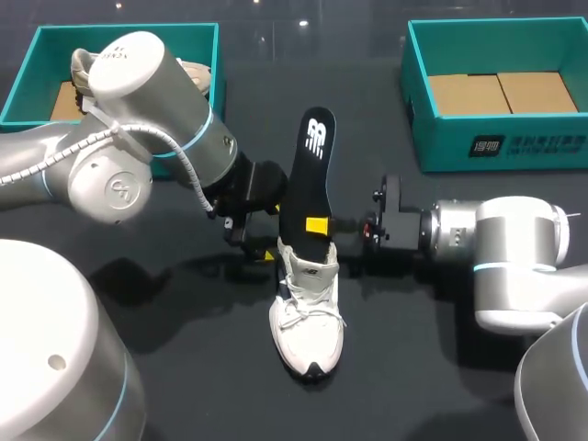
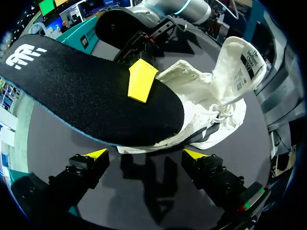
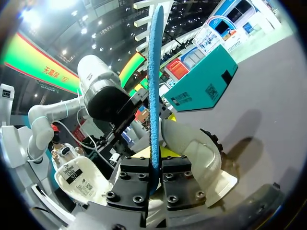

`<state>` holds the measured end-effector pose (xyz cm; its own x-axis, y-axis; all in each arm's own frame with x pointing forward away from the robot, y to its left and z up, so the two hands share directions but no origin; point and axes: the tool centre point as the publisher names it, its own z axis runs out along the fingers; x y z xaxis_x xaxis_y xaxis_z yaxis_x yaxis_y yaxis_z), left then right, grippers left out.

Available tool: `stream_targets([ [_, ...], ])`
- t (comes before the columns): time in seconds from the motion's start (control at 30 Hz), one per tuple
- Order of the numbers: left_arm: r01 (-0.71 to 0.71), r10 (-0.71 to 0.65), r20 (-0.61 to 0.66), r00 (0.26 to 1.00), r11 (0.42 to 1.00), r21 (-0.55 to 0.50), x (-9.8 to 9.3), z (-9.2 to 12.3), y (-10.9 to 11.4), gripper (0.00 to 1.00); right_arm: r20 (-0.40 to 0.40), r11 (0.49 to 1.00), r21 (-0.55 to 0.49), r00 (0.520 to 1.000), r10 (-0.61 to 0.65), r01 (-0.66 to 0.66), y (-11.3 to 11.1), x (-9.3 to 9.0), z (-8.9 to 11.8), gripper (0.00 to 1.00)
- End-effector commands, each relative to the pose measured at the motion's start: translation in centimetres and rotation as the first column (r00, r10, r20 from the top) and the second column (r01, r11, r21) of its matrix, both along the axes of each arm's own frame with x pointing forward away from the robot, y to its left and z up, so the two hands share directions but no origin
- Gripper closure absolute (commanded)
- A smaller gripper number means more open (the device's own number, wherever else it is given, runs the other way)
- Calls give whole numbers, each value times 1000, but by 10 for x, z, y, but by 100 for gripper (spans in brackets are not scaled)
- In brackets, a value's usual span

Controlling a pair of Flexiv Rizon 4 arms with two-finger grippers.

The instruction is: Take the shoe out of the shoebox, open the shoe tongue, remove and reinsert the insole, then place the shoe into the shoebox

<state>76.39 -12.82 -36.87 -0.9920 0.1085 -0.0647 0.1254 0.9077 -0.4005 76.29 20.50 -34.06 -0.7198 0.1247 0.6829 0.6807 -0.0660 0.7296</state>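
A white shoe (image 1: 308, 317) lies on the dark table, toe toward the front, its tongue (image 2: 240, 62) folded up. A black insole (image 1: 312, 170) rises steeply from the shoe's opening, its lower end still inside. My right gripper (image 1: 317, 226) comes in from the right and is shut on the insole's lower part. In the right wrist view the insole (image 3: 153, 81) shows edge-on as a blue strip pinched between the fingers (image 3: 138, 178). My left gripper (image 1: 260, 241) sits open just left of the shoe's heel; its yellow tips (image 2: 97, 154) stand wide apart, short of the shoe (image 2: 211, 108) and the insole (image 2: 86, 91).
A teal shoebox (image 1: 207, 41) at the back left holds another shoe, partly hidden by my left arm. A second teal shoebox (image 1: 496, 138) stands at the back right with brown cardboard in its bottom.
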Motion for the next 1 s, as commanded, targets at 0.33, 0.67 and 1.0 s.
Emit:
stream_targets([
  [0.33, 1, -1, 1, 1000, 1000, 1, 0, 0, 0, 0, -57, 999, -23, 998, 25, -27, 3, -19, -19, 100],
  [0.67, 1, -1, 1, 1000, 1000, 1, 0, 0, 0, 0, -78, 999, -24, 997, 19, -21, 3, -33, -24, 100],
  [1.0, 1, -1, 1, 1000, 1000, 1, 0, 0, 0, 0, -68, 998, -38, 996, 56, -59, 7, -32, -15, 95],
])
